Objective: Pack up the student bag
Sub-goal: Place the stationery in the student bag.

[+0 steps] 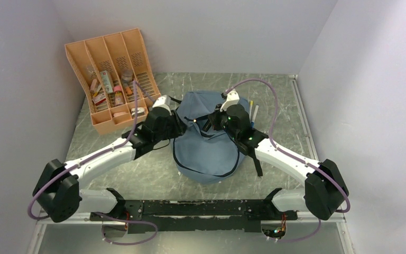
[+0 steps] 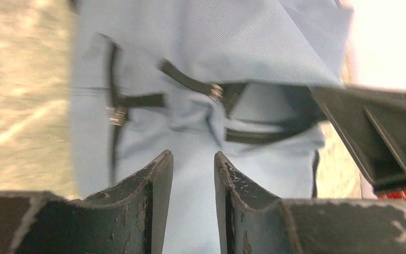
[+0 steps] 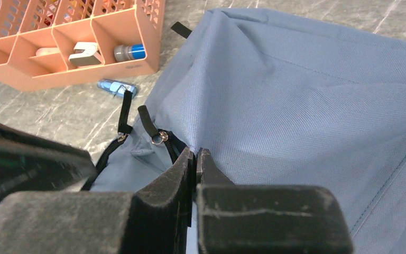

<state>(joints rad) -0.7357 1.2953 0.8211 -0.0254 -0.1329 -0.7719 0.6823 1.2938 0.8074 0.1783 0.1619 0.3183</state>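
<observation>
You have the student bag (image 1: 206,153) lying in the middle of the table (image 1: 137,169), between the two arms. Your right gripper (image 3: 196,159) is clenched on the edge of the bag's fabric, just beside a zipper pull (image 3: 161,138). I judge that it holds this edge lifted so that the mouth of the bag stands open and does not fall flat. Your left gripper (image 2: 193,172) is released, its jaws apart with nothing between them. It points at the dark opening under the lifted flap, probably to take the other edge or to widen the mouth. The orange organiser (image 1: 105,126) with small items stands at the back left, near the bag, so the things to pack are within short reach.
</observation>
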